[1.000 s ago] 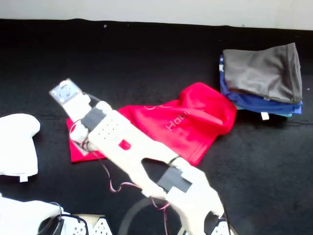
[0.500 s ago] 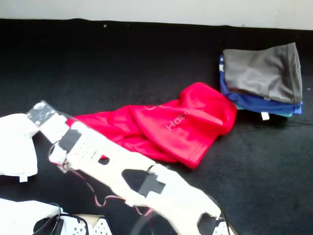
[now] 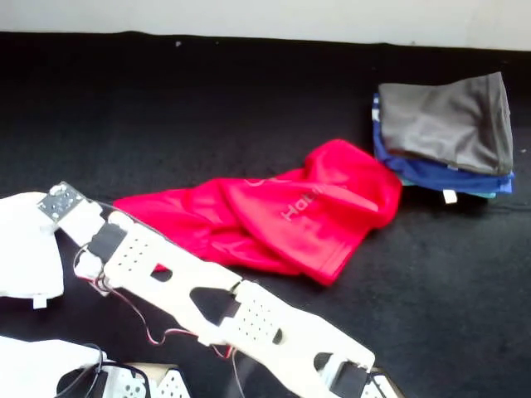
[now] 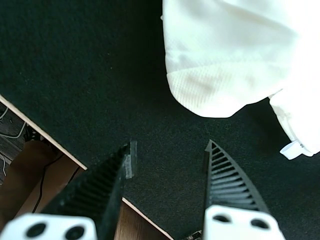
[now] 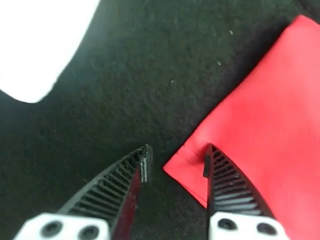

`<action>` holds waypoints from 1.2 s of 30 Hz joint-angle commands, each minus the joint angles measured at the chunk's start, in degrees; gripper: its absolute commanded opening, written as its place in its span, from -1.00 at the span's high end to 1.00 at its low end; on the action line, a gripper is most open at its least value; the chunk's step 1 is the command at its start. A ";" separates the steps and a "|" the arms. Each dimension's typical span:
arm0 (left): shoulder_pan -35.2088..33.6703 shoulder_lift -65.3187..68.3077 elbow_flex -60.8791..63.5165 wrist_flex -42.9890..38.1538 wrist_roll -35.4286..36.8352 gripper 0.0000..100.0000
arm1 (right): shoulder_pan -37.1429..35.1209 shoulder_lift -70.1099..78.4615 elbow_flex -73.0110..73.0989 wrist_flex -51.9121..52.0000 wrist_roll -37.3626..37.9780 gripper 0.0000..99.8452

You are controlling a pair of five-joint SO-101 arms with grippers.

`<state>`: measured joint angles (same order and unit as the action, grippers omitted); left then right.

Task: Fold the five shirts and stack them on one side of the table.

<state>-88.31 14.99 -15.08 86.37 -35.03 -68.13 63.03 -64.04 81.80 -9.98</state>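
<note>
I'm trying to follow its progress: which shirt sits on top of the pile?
The grey shirt: it lies on top, with the blue shirt beneath it. The red shirt sprawls unfolded in the middle, and the white shirt lies apart.

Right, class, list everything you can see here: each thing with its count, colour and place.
Red shirt: one, red, crumpled mid-table.
White shirt: one, white, at the table's left side.
Grey shirt: one, grey, folded, at the table's right side.
Blue shirt: one, blue, folded directly under the grey shirt; anything lower unclear.
Table: one, black.
Right gripper: one, black, open, over the red shirt's corner.
Left gripper: one, black, open, above the table's edge beside the white shirt.
</note>
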 commanded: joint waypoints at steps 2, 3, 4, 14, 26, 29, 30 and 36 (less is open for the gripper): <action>-0.40 -0.75 -2.24 0.00 -0.35 0.55 | 4.53 0.75 -5.58 5.05 -0.09 0.68; -0.40 -0.75 -2.24 0.09 -0.35 0.55 | 5.23 0.75 -6.29 5.76 0.00 0.73; -0.31 -0.75 -2.24 0.09 -0.35 0.55 | 6.02 0.75 -6.99 6.29 0.00 0.81; 1.71 -0.84 -2.42 0.35 -0.35 0.55 | 12.35 0.31 -27.12 14.46 8.00 0.99; 23.52 -0.84 -9.10 12.48 4.92 0.55 | 31.43 -9.19 -35.30 19.21 14.42 0.99; 30.99 -0.75 -8.66 13.45 6.51 0.55 | 36.26 -13.93 -35.21 19.30 16.88 0.99; 33.80 -0.75 -8.66 13.89 7.30 0.55 | 38.02 -15.43 -35.21 19.30 17.49 0.99; 51.38 -0.40 -8.57 14.15 12.40 0.55 | 49.54 -22.02 -32.13 19.30 21.71 0.99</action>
<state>-45.49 15.08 -22.29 99.82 -24.75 -24.35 47.30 -94.11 100.44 9.63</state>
